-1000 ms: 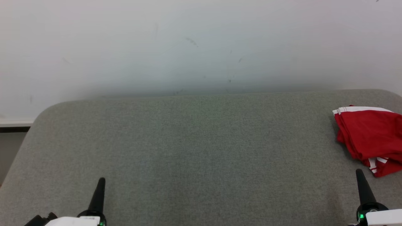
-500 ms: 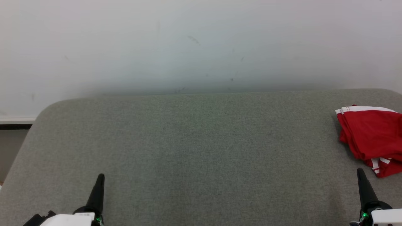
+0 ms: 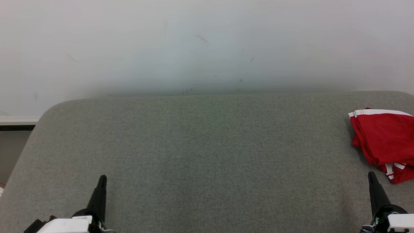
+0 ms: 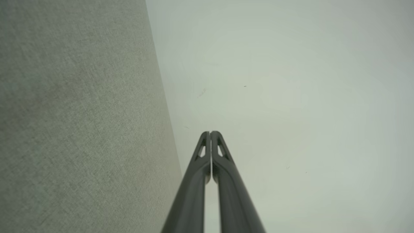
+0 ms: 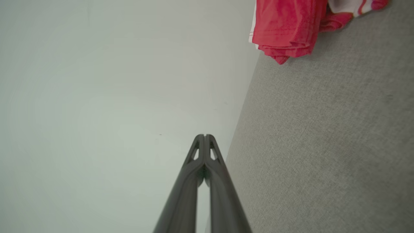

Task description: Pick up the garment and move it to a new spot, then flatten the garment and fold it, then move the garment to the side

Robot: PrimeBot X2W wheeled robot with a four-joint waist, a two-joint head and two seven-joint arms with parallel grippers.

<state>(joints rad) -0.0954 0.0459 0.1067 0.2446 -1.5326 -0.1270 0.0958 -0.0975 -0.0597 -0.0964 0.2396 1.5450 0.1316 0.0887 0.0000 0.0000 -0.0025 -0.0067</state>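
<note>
Both tools low and pressed closed.
In the head view the left tool point(image 3: 103, 178) sits at 7 o'clock, its dark fingers leaning toward 1 o'clock from the white left wrist point(image 3: 64, 225). The right tool point(image 3: 372, 175) sits at 5 o'clock, leaning toward 11 o'clock from the white right wrist point(image 3: 400, 222). In each wrist view the two fingertips touch.

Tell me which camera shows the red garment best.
The head view: most of the folded red garment shows, lying on the grey surface. The right wrist view catches just one folded end; the left wrist view faces that surface and wall.
</note>
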